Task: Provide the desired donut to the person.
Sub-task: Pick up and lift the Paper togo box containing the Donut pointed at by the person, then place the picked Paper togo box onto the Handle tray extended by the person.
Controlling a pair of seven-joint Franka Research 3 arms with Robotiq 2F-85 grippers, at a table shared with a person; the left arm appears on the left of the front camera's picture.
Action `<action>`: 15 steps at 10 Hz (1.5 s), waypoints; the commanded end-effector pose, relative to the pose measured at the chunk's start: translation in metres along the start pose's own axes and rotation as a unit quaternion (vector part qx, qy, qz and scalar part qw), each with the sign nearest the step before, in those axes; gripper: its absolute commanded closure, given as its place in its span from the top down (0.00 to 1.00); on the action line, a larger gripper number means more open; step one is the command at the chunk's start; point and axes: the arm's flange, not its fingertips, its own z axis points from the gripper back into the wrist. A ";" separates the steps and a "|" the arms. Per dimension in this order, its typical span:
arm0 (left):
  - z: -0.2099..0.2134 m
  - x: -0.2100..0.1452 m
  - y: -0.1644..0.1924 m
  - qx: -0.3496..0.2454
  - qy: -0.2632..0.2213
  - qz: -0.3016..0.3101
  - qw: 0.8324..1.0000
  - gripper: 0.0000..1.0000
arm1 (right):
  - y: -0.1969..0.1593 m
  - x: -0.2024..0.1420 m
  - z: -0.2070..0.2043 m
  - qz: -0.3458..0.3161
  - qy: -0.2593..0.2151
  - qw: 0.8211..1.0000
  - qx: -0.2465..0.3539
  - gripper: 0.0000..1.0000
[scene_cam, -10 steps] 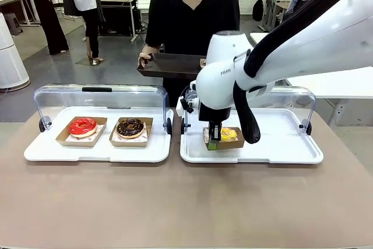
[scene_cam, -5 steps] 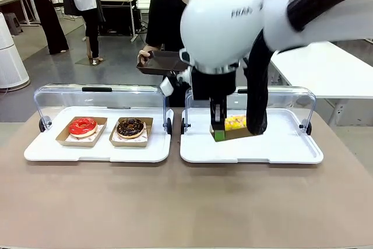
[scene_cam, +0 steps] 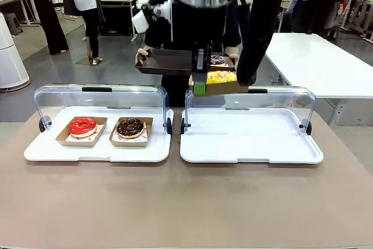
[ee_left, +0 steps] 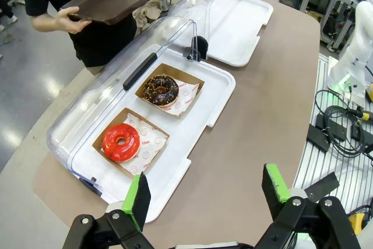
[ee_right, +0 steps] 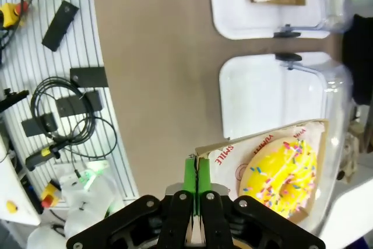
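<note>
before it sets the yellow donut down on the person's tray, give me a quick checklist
1. Right end effector pinching the cardboard tray's edge: ok.
2. Yellow sprinkled donut seated in its cardboard tray: ok.
3. Cardboard tray lifted above the empty white serving tray: ok.
4. Person holding the brown tray out: ok.
5. Free spot on the brown tray beside the chocolate donut already there: cannot tell.
6. Left end effector open, away from the handover: ok.
</note>
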 end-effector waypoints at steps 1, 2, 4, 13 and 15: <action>0.001 -0.001 0.000 -0.002 -0.008 -0.007 1.000 1.00 | -0.010 0.002 -0.008 -0.011 -0.006 1.000 0.008 0.00; 0.001 -0.001 0.000 -0.002 -0.008 -0.007 1.000 1.00 | -0.016 -0.003 -0.015 -0.004 -0.003 1.000 0.005 0.00; 0.001 -0.001 0.000 -0.002 -0.008 -0.007 1.000 1.00 | -0.005 0.001 0.000 -0.002 -0.003 1.000 0.000 0.00; 0.001 -0.001 0.000 -0.002 -0.008 -0.007 1.000 1.00 | -0.005 0.001 0.000 -0.002 -0.003 1.000 0.000 0.00; 0.001 -0.001 0.000 -0.002 -0.008 -0.007 1.000 1.00 | -0.005 0.001 0.000 -0.002 -0.003 1.000 0.000 0.00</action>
